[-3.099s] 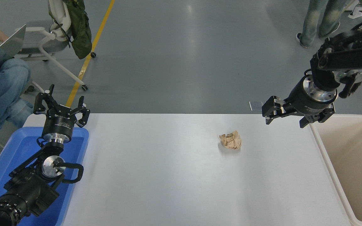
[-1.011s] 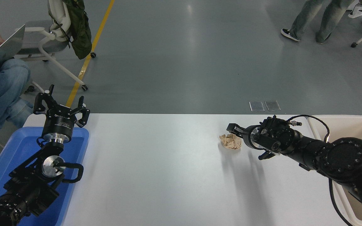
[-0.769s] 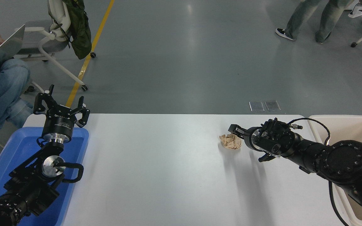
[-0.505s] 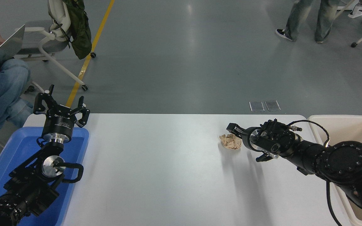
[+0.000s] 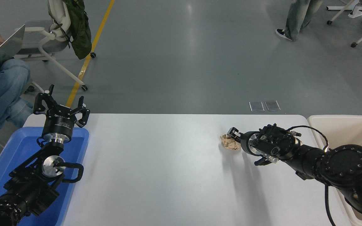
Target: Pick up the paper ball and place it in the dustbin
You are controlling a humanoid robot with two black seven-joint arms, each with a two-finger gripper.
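The tan crumpled paper ball lies on the white table, right of centre. My right gripper comes in low from the right and is open. Its far finger rests at the ball's far right top edge, and its near finger stands well apart on the near side. The ball is not held. The cream-beige dustbin stands at the table's right end, behind my right arm. My left gripper is parked open at the lower left.
A blue tray sits under my left arm at the table's left end. A seated person with a laptop and a chair are at the far left. A standing person's legs are at the top right.
My right gripper came down from high near the dustbin to table level beside the paper ball. In the last second it sank a little and closed in on the ball. The standing person shifted.
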